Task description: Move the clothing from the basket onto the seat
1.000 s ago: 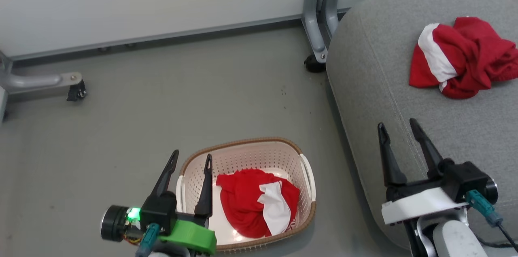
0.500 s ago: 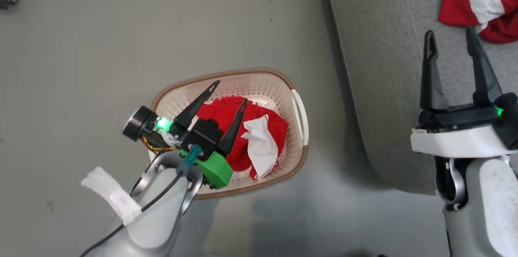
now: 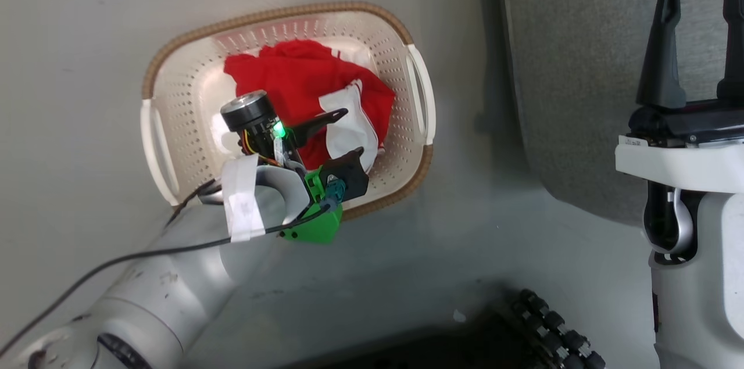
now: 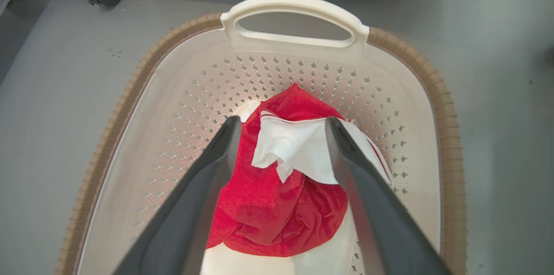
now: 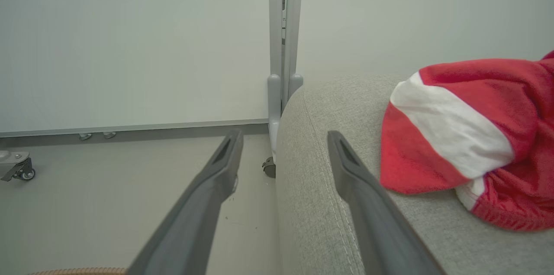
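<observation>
A smooth grey floor (image 5: 108,188) meets a pale wall (image 5: 130,41), where a grey metal post (image 5: 283,28) (on a small black caster (image 5: 269,167)) stands.

Probably a lab: wheeled partition (image 5: 275,101), bare grey floor (image 5: 108,188), upholstered seat (image 5: 311,158).

The basket (image 3: 186,107) sits on the floor (image 3: 75,38), upper middle of the head view, with a garment (image 3: 290,72) in it. The seat (image 3: 569,67), at the right, holds a second garment (image 5: 467,127).

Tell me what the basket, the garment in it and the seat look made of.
Basket: glossy cream moulded plastic, punched holes; its brown rim looks woven, likely moulded too. Garment: soft matte fabric, crumpled folds. Seat: grey woven upholstery, visible weave and stitched seam.
</observation>
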You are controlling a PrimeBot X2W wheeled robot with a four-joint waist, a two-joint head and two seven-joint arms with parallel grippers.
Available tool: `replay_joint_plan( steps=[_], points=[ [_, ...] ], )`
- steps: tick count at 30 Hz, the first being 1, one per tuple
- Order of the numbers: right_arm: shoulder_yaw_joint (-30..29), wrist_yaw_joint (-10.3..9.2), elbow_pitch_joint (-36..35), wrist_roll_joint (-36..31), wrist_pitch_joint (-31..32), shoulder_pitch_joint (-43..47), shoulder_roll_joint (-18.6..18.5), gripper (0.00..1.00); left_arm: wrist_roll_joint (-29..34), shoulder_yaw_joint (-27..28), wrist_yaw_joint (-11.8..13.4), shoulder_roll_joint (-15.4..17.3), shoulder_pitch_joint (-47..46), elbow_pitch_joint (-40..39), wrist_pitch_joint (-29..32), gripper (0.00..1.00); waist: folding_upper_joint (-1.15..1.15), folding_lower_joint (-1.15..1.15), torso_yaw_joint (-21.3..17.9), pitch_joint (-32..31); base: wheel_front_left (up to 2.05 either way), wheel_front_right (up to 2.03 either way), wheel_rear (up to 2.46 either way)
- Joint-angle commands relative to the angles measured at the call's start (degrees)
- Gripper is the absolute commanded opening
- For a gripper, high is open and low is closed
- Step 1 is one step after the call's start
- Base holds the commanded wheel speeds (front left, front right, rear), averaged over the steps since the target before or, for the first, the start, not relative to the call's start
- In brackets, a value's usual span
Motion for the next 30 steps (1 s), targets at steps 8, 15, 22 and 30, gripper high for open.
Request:
replay_joint_plan(
  steps=[8,15,22,30],
  points=[
    [1.36,-0.07,-0.31,0.89,-0.17,-1.34,-0.06,1.00,-4.24,-9.42,-0.11,-0.45,-9.16,9.68,-0.03,1.00,0.00,-0.01,-4.40,9.77,0.00,0.00,0.00],
    [1.83,-0.08,-0.34,3.17,-0.17,-2.03,-0.07,1.00,-4.30,-11.59,-0.11,-1.07,-11.84,14.66,-0.02,1.00,0.00,-0.01,-4.96,11.92,0.00,0.00,0.00],
    [2.67,-0.08,-0.54,3.79,-0.17,-2.86,-0.06,1.00,-4.53,-11.93,0.08,-1.02,-14.43,16.61,-0.02,0.40,0.00,-0.01,-5.56,12.83,0.00,0.00,0.00],
    [2.60,-0.08,-0.28,2.77,-0.17,-2.30,-0.07,1.00,-8.03,-9.41,1.44,-1.16,-13.98,13.88,-0.01,0.00,0.00,-0.01,-5.00,11.47,0.00,0.00,0.00]
  ],
)
